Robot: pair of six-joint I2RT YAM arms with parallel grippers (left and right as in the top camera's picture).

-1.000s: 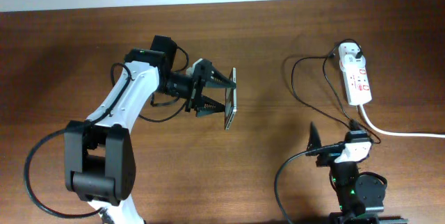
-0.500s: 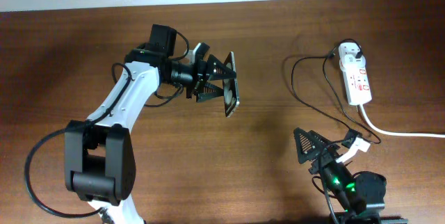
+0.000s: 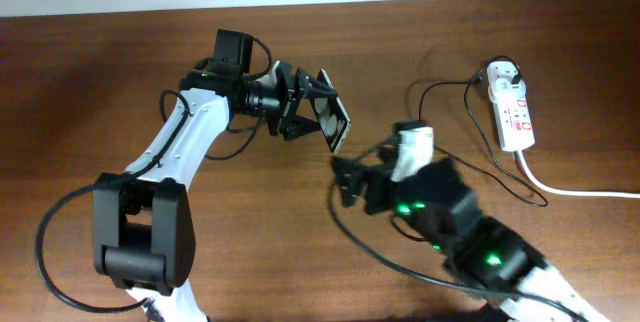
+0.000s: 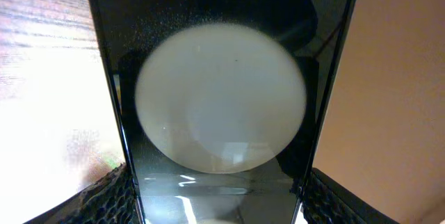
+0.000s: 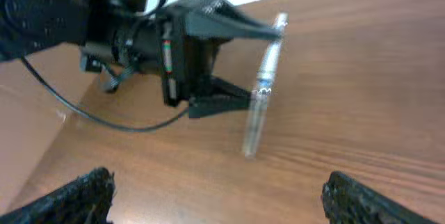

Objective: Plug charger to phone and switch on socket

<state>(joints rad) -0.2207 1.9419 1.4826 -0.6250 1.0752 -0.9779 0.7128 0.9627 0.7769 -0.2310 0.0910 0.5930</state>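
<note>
My left gripper point(image 3: 318, 112) is shut on the phone point(image 3: 337, 122) and holds it tilted on edge above the table's middle. In the left wrist view the phone point(image 4: 222, 57) fills the frame, one white circle on its black face, with my fingers point(image 4: 215, 200) on both long edges. My right gripper point(image 3: 346, 182) is open and empty, just right of and below the phone, facing it. The right wrist view shows the phone edge-on point(image 5: 263, 92) ahead of its spread fingers point(image 5: 222, 193). The charger cable point(image 3: 421, 112) loops from the white adapter on the socket point(image 3: 513, 114); its tip is hidden.
The socket's thick white cord point(image 3: 585, 192) runs off the right edge. The left arm point(image 3: 185, 142) reaches across the left half of the wooden table point(image 3: 100, 92). The right arm point(image 3: 480, 252) crosses the lower right, over part of the black cable.
The right arm has swung from the lower right edge up and left to the table's middle, its open gripper now facing the phone. The left gripper has moved and tilted the phone slightly.
</note>
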